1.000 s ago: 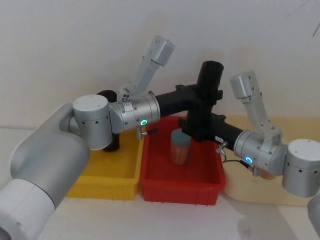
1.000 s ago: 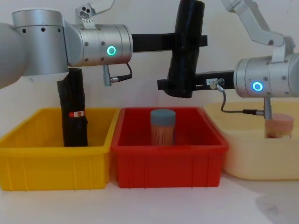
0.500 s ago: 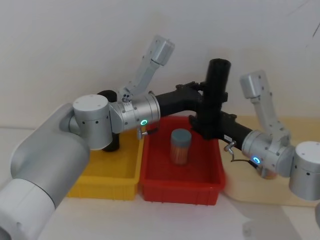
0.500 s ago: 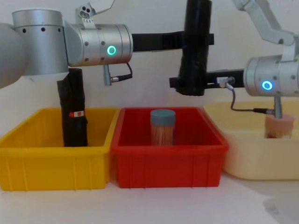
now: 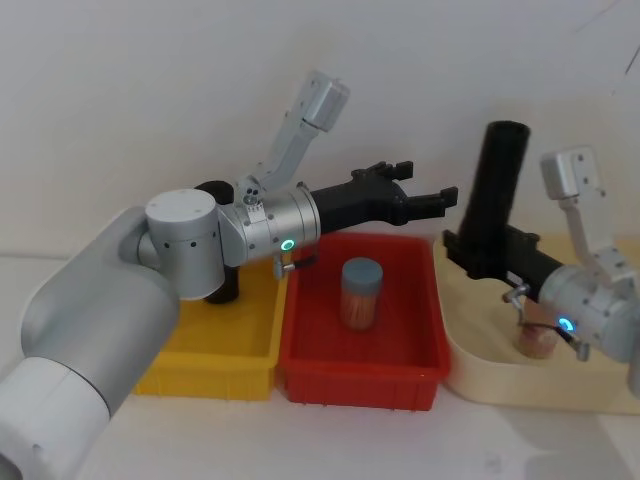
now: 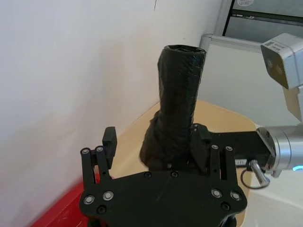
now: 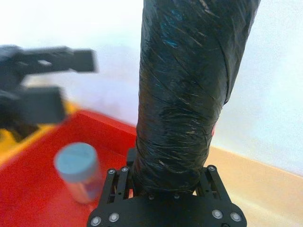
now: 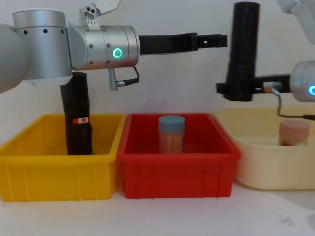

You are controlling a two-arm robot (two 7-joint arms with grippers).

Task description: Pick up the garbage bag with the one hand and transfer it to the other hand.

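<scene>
The garbage bag [image 8: 242, 49] stands upright between the jaws of the right gripper [image 8: 239, 91], clamped near its lower end, above the cream tray [image 8: 268, 164]. The left gripper [image 5: 425, 197] hangs empty beside it, jaws wide. No label is readable on the roll.

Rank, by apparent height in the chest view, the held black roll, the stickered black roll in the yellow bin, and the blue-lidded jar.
1. Garbage bag, tallest.
2. Stickered roll, slightly shorter; differing camera distance makes this uncertain.
3. Toothpick jar, clearly shortest.

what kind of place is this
Probably a robot test bench: a bare white table against a plain wall, yellow, red and cream sorting bins in a row, two silver arms working above.
</scene>
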